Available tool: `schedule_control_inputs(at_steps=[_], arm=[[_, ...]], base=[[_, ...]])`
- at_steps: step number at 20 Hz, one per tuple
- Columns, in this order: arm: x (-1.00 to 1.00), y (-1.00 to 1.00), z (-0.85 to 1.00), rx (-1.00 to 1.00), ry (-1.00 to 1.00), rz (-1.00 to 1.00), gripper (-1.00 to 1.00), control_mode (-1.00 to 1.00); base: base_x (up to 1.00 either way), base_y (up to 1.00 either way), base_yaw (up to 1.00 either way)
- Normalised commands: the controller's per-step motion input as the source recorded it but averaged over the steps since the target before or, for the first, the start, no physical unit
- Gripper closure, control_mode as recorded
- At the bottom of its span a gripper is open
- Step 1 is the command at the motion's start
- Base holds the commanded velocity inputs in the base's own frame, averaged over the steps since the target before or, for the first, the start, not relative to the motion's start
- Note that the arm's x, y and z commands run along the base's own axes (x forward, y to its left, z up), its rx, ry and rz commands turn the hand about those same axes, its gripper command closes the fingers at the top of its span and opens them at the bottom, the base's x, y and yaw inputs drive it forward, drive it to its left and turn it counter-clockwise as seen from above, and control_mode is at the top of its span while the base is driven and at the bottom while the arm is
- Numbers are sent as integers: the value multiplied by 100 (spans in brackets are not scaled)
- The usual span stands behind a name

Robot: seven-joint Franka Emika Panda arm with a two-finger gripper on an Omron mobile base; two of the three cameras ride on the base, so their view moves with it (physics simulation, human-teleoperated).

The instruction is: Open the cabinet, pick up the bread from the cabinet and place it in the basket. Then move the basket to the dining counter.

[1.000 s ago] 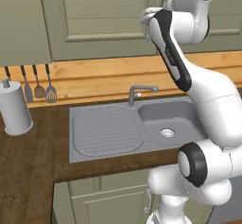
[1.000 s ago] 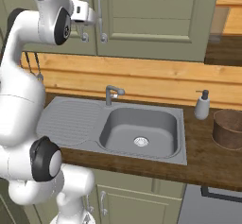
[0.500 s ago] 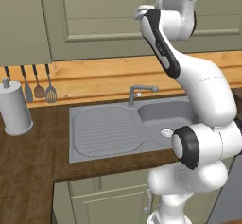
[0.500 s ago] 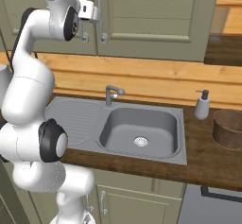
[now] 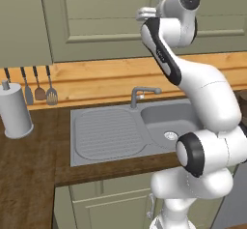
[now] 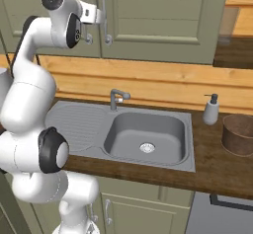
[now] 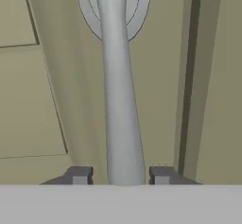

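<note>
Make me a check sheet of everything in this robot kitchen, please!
Surface: dark wood worktop with a grey sink and tap.
Job's things: cabinet doors closed; its handle runs between the tool's fingertips. Basket stands on the worktop's right end. Bread: nothing seen.
Clutter: soap dispenser beside the basket; paper towel roll; utensils hanging on the wall.
Grippers: tool at the cabinet handle, one fingertip on each side, small gaps showing.
Cables: nothing seen.
Surroundings: wood back wall, low cupboards below.
</note>
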Motion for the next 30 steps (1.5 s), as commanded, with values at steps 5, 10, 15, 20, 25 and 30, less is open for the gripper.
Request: schedule_control_inputs(at_steps=[5, 10, 15, 20, 25, 30], arm=[[34, 29, 6, 0, -3, 0, 100, -100], [-75, 17, 32, 0, -6, 4, 100, -100], [-100, 16, 52, 0, -5, 3, 100, -100], [-100, 43, 35, -1, 0, 1, 100, -100], [-100, 65, 15, -7, 1, 0, 100, -100], [-100, 82, 0, -10, 5, 0, 100, -100]], base=[[0, 0, 0], [0, 0, 0], [0, 0, 0], [0, 0, 0], [0, 0, 0], [0, 0, 0]])
